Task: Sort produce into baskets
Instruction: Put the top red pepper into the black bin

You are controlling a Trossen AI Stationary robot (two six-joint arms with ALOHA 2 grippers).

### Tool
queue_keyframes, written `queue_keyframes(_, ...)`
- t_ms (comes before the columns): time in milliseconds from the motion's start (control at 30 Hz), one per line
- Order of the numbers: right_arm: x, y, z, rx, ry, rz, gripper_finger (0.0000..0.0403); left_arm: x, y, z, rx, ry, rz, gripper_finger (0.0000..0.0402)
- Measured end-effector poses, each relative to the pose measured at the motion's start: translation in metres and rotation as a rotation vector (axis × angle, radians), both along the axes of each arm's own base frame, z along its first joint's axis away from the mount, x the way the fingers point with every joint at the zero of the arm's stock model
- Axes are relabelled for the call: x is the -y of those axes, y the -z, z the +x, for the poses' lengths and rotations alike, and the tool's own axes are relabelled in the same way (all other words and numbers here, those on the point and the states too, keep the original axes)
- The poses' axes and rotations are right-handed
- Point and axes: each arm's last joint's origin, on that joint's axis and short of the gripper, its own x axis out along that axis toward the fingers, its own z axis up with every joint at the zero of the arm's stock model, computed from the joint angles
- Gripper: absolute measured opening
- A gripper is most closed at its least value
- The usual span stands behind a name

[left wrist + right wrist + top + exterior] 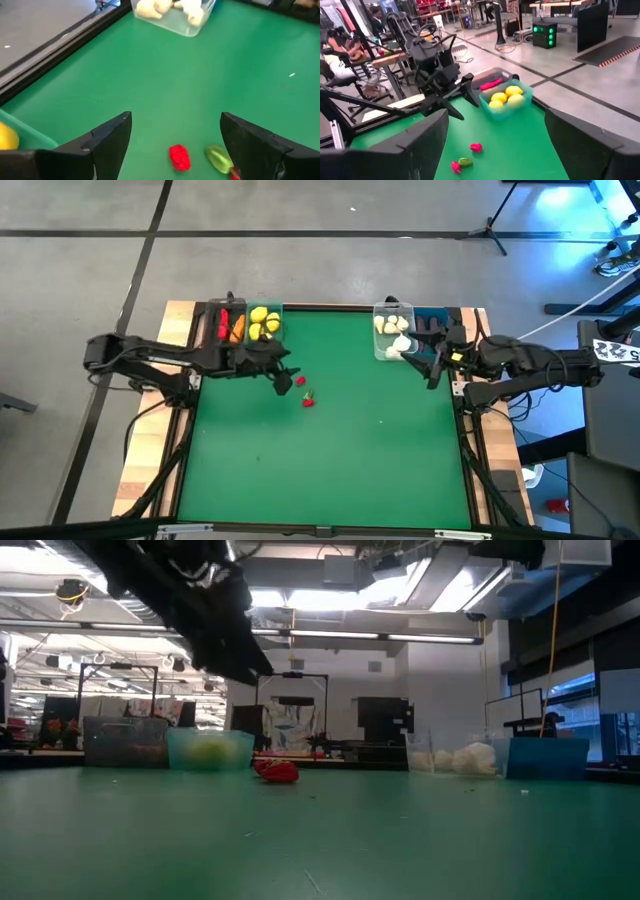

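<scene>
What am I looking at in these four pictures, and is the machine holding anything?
Two robot arms work at a green table, sorting toy produce into small bins. One picture looks straight down, one sits level with the tabletop, and two come from cameras on the arms' wrists. The left pincer hangs open above two small red pieces lying loose on the table. The right pincer, also open, waits beside the clear bin of white garlic. Neither holds anything. Across the table, a teal bin holds yellow lemons, and a dark bin beside it has red and orange pieces.
</scene>
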Motion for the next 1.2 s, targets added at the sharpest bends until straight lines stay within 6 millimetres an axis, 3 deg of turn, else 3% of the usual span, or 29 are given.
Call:
queue_keyframes(333, 0.0, 0.001, 0.0, 0.005, 0.005, 0.03, 0.033, -0.006, 0.046, 0.034, 0.046, -0.077, 0.104, 0.0299)
queue_keyframes(533, 0.0, 0.0, -0.001, 0.009, 0.006, 0.033, 0.033, 0.008, 0.082, 0.022, 0.089, -0.166, 0.081, 0.0299)
queue_keyframes(900, 0.0, 0.0, -0.001, 0.023, 0.019, 0.071, 0.033, 0.042, 0.115, 0.022, 0.103, -0.194, 0.088, 0.0299)
queue_keyframes(1200, 0.0, 0.003, -0.002, 0.003, 0.025, 0.101, 0.033, 0.035, 0.131, 0.025, 0.122, -0.283, 0.117, 0.0299)
